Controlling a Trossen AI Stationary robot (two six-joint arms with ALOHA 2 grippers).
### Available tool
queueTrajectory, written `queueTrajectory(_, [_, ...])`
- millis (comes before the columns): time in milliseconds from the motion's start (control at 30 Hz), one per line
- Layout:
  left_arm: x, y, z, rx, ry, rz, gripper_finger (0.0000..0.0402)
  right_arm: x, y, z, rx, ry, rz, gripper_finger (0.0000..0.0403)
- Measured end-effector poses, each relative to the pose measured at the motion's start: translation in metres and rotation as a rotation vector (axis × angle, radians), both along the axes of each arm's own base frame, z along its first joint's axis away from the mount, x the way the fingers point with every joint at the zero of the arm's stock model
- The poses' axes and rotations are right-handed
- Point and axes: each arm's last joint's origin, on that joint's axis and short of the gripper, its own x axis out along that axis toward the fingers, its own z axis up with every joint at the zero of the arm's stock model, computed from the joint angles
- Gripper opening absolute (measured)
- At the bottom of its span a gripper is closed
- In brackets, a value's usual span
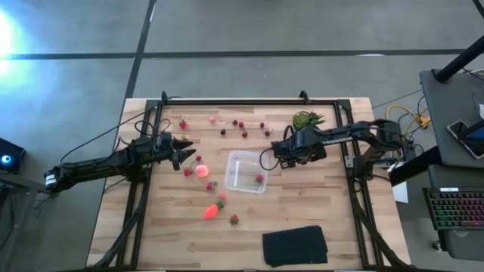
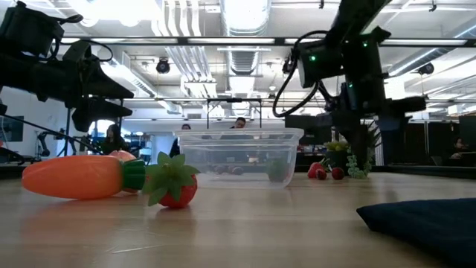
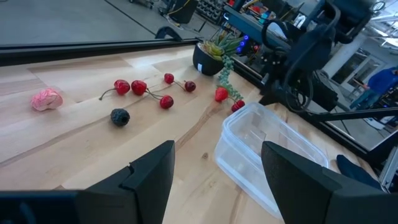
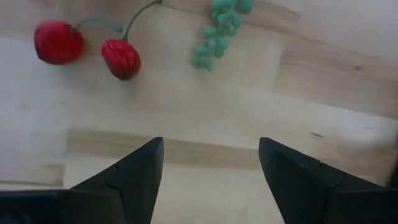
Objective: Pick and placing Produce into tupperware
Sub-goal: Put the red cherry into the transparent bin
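A pale wooden plank counter (image 1: 174, 234) stands on a smooth grey concrete floor (image 1: 249, 26) crossed by dark seams. Right of the counter, a grey desk (image 1: 454, 113) holds a black keyboard (image 1: 454, 208). Behind the counter, white ceiling ducts (image 2: 245, 18) and strip lights run overhead.

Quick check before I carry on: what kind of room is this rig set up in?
Most likely a robotics lab or open workshop, not a kitchen. The light wooden slatted tabletop sits on a grey concrete floor, a black computer keyboard lies on a side desk, and exposed ceiling ducts run overhead.
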Motion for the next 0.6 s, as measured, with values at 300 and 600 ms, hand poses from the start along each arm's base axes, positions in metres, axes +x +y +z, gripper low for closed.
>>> queueTrajectory(300, [0.000, 0.000, 0.000, 0.000, 0.001, 0.000, 0.0226, 0.013, -0.021, -0.002, -0.027, -0.190, -0.047, 0.0256])
queueTrajectory(600, [0.000, 0.000, 0.000, 0.000, 0.001, 0.000, 0.0226, 0.011, -0.041, -0.016, 0.003, -0.180, -0.033, 0.0248])
